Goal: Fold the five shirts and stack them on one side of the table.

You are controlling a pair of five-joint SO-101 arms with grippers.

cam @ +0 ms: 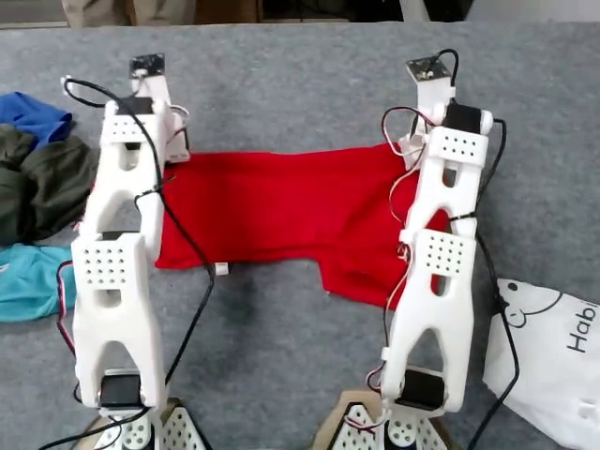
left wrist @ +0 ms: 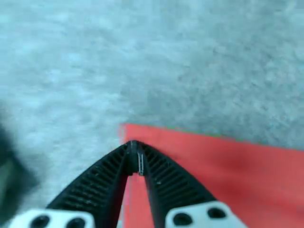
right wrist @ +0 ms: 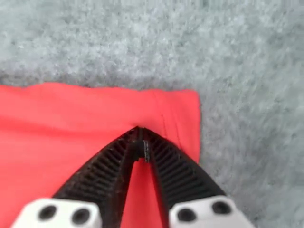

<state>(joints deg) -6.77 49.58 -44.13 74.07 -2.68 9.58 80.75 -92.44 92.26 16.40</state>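
Toward 12 o'clock on the table (cam: 281,75), left gripper (left wrist: 134,156) and right gripper (right wrist: 139,142) clamp shut on the red shirt (cam: 272,211); left bite sits at the very corner, so cloth may slip.

Matt cloth shirt (cam: 272,211), fuzzy table (cam: 281,56)

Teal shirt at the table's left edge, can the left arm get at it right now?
Probably not yet: the left gripper is shut on the red shirt; nothing covers the teal shirt.
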